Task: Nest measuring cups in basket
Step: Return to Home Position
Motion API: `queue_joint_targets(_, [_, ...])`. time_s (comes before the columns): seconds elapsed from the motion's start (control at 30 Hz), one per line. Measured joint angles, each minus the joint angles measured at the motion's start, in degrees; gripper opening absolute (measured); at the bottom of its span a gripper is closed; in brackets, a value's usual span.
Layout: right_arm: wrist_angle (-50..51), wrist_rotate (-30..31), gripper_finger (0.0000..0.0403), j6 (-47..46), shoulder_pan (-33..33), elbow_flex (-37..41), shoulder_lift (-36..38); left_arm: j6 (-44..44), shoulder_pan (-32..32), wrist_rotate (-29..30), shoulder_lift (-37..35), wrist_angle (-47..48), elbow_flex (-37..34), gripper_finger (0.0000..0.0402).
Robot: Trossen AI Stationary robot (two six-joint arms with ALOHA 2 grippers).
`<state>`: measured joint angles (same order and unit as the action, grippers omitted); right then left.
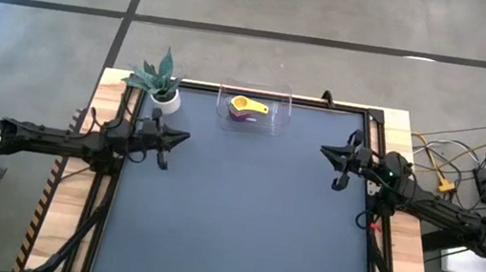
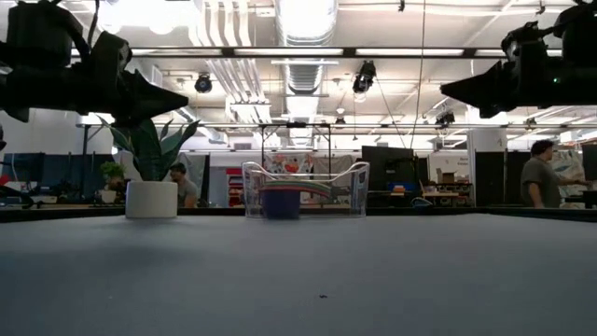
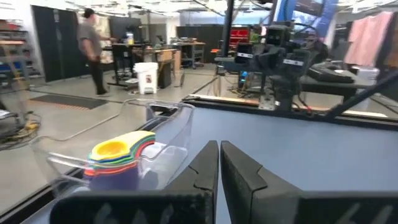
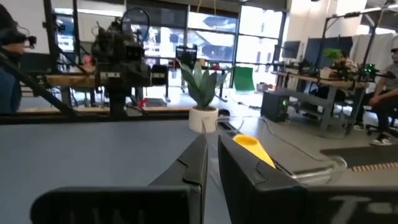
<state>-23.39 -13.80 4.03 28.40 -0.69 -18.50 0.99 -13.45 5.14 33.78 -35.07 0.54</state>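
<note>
A big open workshop is showing behind a dark blue table, with people standing and sitting at benches far beyond it. The measuring cups are sitting nested in one stack inside the basket, yellow one on top with its handle pointing toward the right arm's side, a purple one showing under it. The basket is resting at the middle of the table's far edge. A white potted plant is standing beside the basket on the left arm's side, apart from it.

The left gripper is hanging in the air on the left arm's side of the basket, on the near side of the plant and well clear of the bin. Its arm is stretching level in from the table's left edge, with the fingers pointing across the table. The fingers are sitting almost together with a thin slit between them, gripping nothing.

The right gripper is mirroring it on the basket's other side, also raised and level, pointing back toward the left arm. Its fingers are likewise nearly closed and empty.
</note>
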Motion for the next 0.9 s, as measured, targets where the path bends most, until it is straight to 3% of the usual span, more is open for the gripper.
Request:
queue_joint_targets(0.3, [7.54,0.50,0.0028,1.97,0.00,0.00,-0.02,-0.05,0.00,2.26,0.31,-0.03,0.61,0.0000])
queue_joint_targets(0.9, [5.13,0.39,0.0028,-0.27,0.00,-0.02,0.00,-0.06,0.00,2.26,0.31,-0.04,0.68,0.0000])
